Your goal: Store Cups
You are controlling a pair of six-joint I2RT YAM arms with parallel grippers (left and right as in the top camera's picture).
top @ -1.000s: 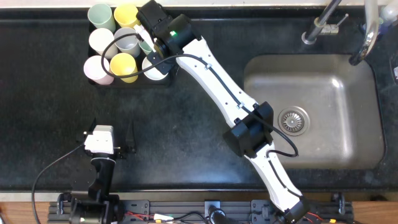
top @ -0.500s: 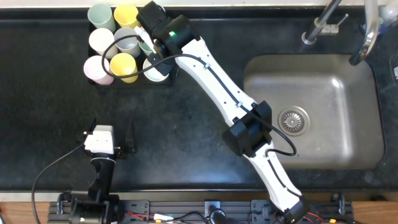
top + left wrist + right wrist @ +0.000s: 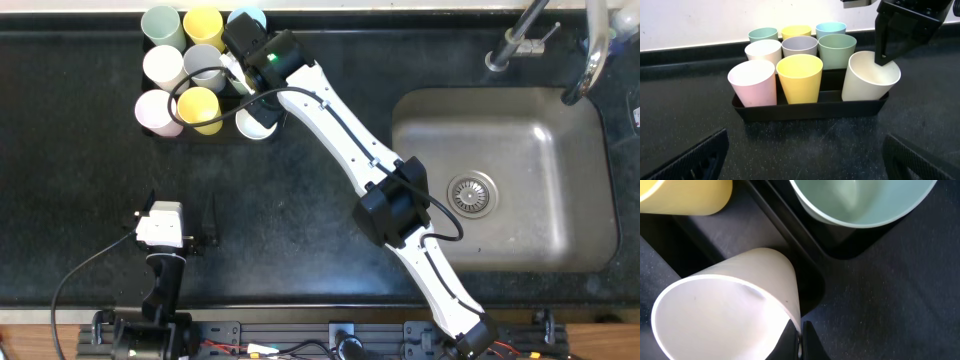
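A black tray (image 3: 805, 112) at the counter's back left holds several upright cups in pink, yellow, white, grey, green and blue. A cream cup (image 3: 870, 77) leans outward in the tray's right front corner, also seen as the cream cup (image 3: 257, 122) from above. My right gripper (image 3: 883, 59) is shut on its rim, one finger inside and one outside, and the right wrist view shows the right gripper (image 3: 800, 337) pinching the cup wall (image 3: 725, 310). My left gripper (image 3: 182, 205) is held open above the counter, well in front of the tray.
A steel sink (image 3: 500, 180) with a faucet (image 3: 520, 40) lies to the right. The right arm (image 3: 340, 130) stretches diagonally across the dark counter (image 3: 300, 230). A wall runs close behind the tray.
The right gripper shifted a little and the cream cup moved slightly toward the tray's front corner. A light blue cup at the tray's back now shows. The left arm stayed still.
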